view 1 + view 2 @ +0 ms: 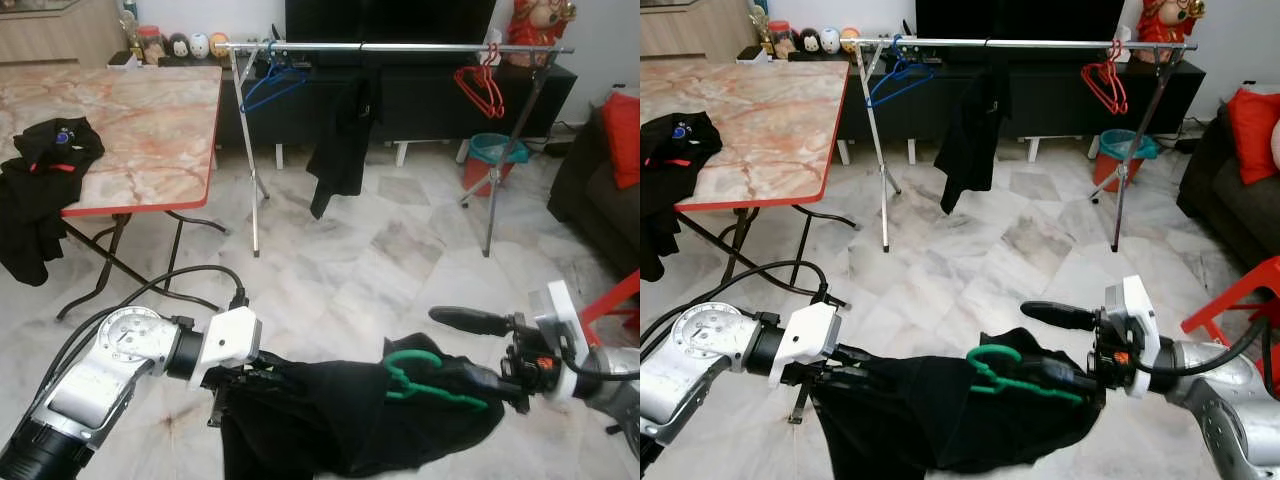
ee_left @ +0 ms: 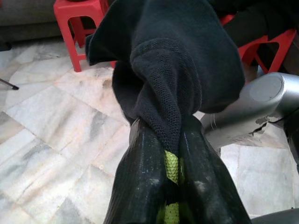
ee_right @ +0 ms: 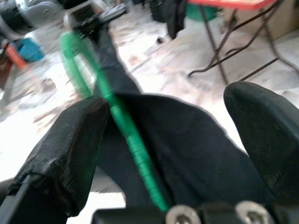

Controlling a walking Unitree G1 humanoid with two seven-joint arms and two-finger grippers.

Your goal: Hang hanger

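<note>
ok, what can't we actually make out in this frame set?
- Most of the green hanger: head views, buried in the black garment; just the hook and one arm show.
- Left gripper: left wrist view, jaws shut on bunched cloth and a green strip; what else they pinch is hidden.
- Right gripper: right wrist view, blurred; jaws apart, contact with the hanger unclear.
- Small items behind the rack: too small to identify.

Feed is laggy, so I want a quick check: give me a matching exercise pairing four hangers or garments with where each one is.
1 green hanger
2 blue hanger
3 red hangers
4 black garment

a on the marble table
b rack's right end
c between both grippers
d rack's left end

Pairs: 1-c, 2-d, 3-b, 4-a
</note>
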